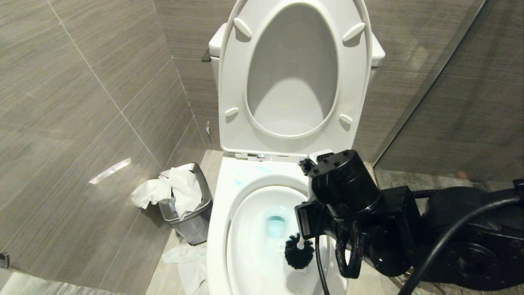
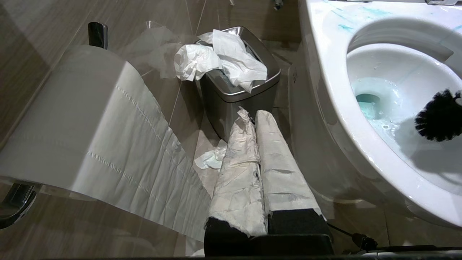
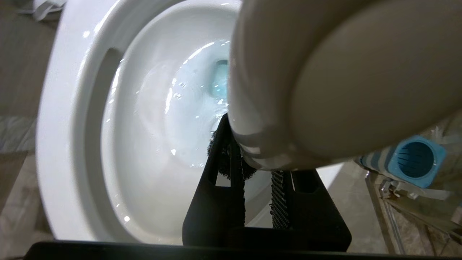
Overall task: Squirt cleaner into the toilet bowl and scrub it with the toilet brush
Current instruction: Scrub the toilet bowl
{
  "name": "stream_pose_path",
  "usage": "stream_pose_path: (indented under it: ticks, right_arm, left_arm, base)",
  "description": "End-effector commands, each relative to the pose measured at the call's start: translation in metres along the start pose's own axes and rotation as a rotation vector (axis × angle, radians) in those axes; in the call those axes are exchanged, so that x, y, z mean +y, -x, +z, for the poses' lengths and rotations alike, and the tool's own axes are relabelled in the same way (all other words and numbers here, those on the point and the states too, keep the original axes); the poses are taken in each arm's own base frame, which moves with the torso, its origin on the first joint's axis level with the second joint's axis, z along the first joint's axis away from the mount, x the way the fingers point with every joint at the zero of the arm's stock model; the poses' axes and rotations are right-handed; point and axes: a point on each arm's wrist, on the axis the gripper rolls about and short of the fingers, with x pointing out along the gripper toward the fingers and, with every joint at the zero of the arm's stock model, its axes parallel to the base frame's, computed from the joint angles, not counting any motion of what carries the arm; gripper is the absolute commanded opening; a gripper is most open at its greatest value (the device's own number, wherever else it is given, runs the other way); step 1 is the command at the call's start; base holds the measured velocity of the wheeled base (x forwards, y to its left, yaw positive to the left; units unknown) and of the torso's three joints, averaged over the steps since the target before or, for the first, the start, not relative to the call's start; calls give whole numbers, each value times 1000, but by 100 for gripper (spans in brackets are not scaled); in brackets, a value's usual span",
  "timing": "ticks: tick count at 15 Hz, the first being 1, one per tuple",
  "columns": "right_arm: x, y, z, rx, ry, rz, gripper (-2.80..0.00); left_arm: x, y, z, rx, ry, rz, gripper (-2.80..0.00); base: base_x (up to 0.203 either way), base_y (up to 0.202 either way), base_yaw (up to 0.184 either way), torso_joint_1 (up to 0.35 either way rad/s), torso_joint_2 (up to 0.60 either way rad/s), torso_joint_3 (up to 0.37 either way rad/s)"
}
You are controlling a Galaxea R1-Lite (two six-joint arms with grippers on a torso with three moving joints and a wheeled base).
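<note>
While the right gripper (image 3: 258, 187) is clamping the toilet brush (image 1: 299, 254) by its white handle, the black bristle head is hanging inside the toilet bowl (image 1: 219, 229), over the near slope of the basin and just on the robot's side of the drain. In the right wrist view the handle's rounded knob end is filling much of the picture close to the camera, and the two black fingers (image 3: 216, 202) are pressing on the handle from either side, with the bristles showing beyond them, deeper in the bowl. From the head view the gripper itself is hiding behind the arm's black wrist; only the short white stub of handle and the bristle head are sticking out below it, over the bowl's right half.

Cleaner (image 1: 276, 226) is tinting the water at the bowl's drain a pale turquoise, and thin blue streaks are lying on the bowl's broad back rim, near the hinge of the raised seat (image 1: 233, 82).

Beside the bowl, on its left, a small steel bin (image 1: 192, 223) is standing stuffed with crumpled white paper (some is spilling over its edge and lying on the floor). The left gripper (image 2: 252, 119) is hanging low beside the bowl's left flank, pointing toward that bin, its paper-wrapped fingers pressed together and holding nothing. A toilet roll (image 2: 83, 122) is trailing a long sheet farther left of the bowl. A blue brush holder (image 3: 415, 159) is sitting on the floor on the bowl's right.
</note>
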Motion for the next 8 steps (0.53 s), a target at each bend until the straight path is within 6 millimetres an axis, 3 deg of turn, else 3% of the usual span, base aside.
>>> stream_pose_path:
  ticks: [1,4,8]
  right_arm:
    - [-18,-9,6,-4,-39,-54,-280]
    - [-22,-34,12,-15,-58,-91,-280]
    - [-6,-68,28,-76,-79,-94,-280]
  left_arm:
    - [0,0,0,3,1,0,-280]
    - [0,0,0,3,0,0,-280]
    - [0,0,0,3,0,0,-280]
  base:
    - [0,0,0,0,0,0]
    - [0,0,0,0,0,0]
    - [0,0,0,0,0,0]
